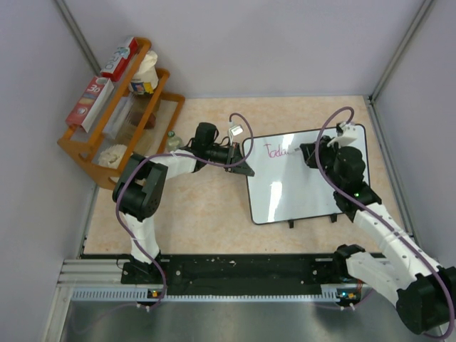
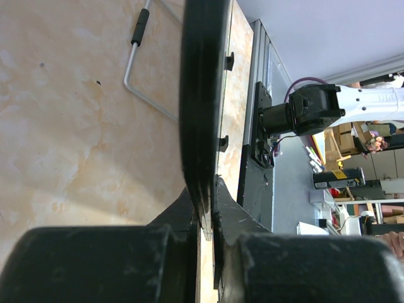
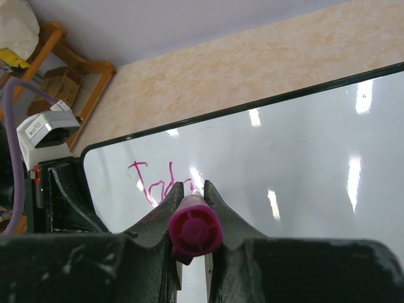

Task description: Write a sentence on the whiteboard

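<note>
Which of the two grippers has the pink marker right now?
The right gripper, shut on the pink marker above the whiteboard. The left gripper holds no marker; it is clamped on the whiteboard's edge.

Sentence (image 3: 144, 182) partly behind right hand (image 3: 192, 187)

Beige marbled tabletop (image 1: 206, 214) w/ whiteboard (image 1: 292, 192) at ctr-right, wooden rack (image 1: 78, 157) at far-left corner

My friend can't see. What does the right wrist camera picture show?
The right gripper holds a pink marker pointed at a shiny whiteboard, beside the first pink letters, "Tod". A tan table lies behind.
</note>
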Controlling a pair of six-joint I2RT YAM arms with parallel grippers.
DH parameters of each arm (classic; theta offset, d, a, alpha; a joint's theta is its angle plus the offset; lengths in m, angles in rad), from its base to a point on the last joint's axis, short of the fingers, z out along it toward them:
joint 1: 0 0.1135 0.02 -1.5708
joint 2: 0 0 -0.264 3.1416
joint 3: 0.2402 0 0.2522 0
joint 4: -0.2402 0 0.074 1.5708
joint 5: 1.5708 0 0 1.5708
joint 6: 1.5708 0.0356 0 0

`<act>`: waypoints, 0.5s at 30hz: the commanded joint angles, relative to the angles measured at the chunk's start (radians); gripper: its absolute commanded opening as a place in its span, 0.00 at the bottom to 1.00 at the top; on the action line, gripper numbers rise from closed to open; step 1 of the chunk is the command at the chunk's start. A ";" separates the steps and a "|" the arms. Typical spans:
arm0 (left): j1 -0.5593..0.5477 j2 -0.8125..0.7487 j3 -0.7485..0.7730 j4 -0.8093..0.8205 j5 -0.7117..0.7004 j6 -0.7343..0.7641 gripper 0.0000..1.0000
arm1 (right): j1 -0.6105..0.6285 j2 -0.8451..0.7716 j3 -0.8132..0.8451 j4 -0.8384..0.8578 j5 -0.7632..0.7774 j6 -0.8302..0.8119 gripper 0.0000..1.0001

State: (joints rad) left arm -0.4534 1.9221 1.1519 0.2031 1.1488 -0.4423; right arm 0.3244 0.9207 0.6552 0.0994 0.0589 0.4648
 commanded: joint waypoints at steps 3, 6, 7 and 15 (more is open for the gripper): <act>-0.025 0.012 -0.026 -0.028 -0.003 0.063 0.00 | -0.010 -0.048 0.058 0.031 0.012 0.006 0.00; -0.025 0.011 -0.026 -0.028 -0.001 0.065 0.00 | -0.008 -0.026 0.081 0.034 0.021 0.000 0.00; -0.025 0.011 -0.026 -0.028 -0.003 0.065 0.00 | -0.008 -0.017 0.087 0.033 0.021 0.000 0.00; -0.025 0.009 -0.026 -0.030 -0.001 0.068 0.00 | -0.008 0.050 0.093 0.066 0.038 0.012 0.00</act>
State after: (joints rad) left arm -0.4534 1.9221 1.1515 0.2031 1.1488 -0.4423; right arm 0.3244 0.9588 0.7147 0.1165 0.0681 0.4683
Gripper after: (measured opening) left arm 0.069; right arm 0.127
